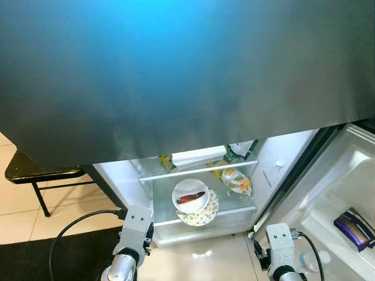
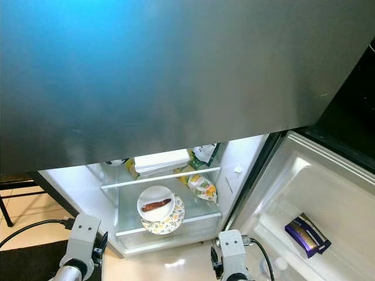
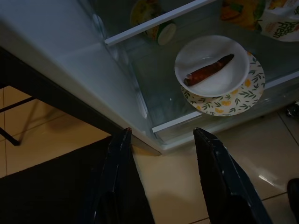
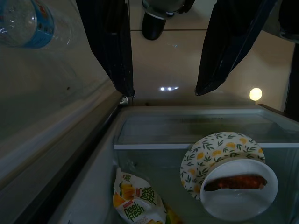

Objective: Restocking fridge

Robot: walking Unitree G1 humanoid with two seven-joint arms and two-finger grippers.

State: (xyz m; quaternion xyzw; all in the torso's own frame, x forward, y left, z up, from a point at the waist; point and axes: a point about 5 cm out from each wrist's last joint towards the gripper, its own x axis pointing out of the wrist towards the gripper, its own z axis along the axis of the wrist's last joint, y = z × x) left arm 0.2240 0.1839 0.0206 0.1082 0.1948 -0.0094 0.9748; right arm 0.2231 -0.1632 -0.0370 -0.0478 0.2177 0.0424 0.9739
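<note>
Your left end effector (image 3: 161,144) hangs open at 7 o'clock before the open fridge (image 1: 117,175). On its glass shelf (image 1: 205,223), dead center, a white plate (image 1: 190,195) sits on a floral plate (image 1: 205,215). Your right end effector (image 4: 163,70), at 5 o'clock, is also open.

1. The right gripper (image 4: 163,91) hangs with its two black fingers (image 4: 114,51) spread apart above the fridge's front edge, holding nothing.
2. On the glass shelf (image 4: 187,133) sits a floral plate (image 4: 210,151), a white bowl (image 4: 240,191) overlapping it near the shelf's front edge.
3. A dark reddish-brown piece of food (image 4: 233,182) lies in the bowl.
4. A "Peel Fresh" pouch (image 4: 135,200) lies beside the plate.
5. A clear bottle with a blue label (image 4: 28,23) sits in the door.
</note>
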